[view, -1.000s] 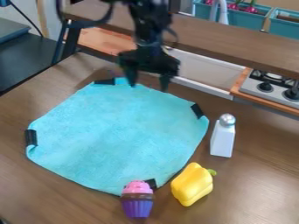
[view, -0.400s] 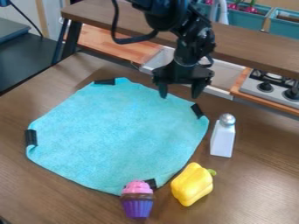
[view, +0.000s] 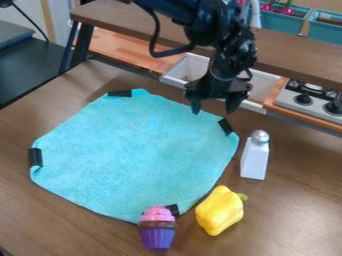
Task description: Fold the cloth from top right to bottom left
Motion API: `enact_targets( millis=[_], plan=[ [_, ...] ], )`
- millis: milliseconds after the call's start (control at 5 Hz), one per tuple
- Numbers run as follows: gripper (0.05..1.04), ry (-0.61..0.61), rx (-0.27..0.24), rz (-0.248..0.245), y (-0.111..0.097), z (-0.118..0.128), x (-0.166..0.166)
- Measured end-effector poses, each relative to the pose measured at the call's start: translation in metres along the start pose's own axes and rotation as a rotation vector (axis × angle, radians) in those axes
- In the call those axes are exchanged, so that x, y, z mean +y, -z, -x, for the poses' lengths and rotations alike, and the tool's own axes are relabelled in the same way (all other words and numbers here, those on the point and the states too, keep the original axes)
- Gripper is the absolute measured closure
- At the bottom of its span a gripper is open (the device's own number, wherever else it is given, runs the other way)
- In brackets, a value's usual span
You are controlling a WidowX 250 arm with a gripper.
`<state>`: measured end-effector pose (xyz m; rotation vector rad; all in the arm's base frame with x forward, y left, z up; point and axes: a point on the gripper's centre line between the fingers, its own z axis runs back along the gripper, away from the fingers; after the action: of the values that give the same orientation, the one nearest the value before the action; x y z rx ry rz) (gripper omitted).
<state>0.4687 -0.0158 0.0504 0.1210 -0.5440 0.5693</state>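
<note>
Gripper slides over toward the top-right tab, cloth still flat

So the open gripper (view: pixel 214 106) has scooted right from above the cloth's top edge and now hangs near the black tab at the top-right corner (view: pixel 228 127). Fingers are spread wide, nothing between them. The turquoise cloth (view: pixel 133 150) hasn't budged: spread out on the table (view: pixel 80 227), toy cupcake (view: pixel 157 232) at its bottom edge. Looks like lining up for the grab; it'd probably need to drop a bit before pinching. Folding hasn't started, tbh.
</note>
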Motion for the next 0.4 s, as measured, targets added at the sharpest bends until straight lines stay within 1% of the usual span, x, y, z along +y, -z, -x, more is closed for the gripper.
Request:
enact_targets(
  millis=[200,400],
  plan=[
    [0.083,0.014,-0.008,0.009,0.005,-0.001,-0.013],
    [0.083,0.041,0.012,0.022,0.015,0.004,-0.023]
  ],
)
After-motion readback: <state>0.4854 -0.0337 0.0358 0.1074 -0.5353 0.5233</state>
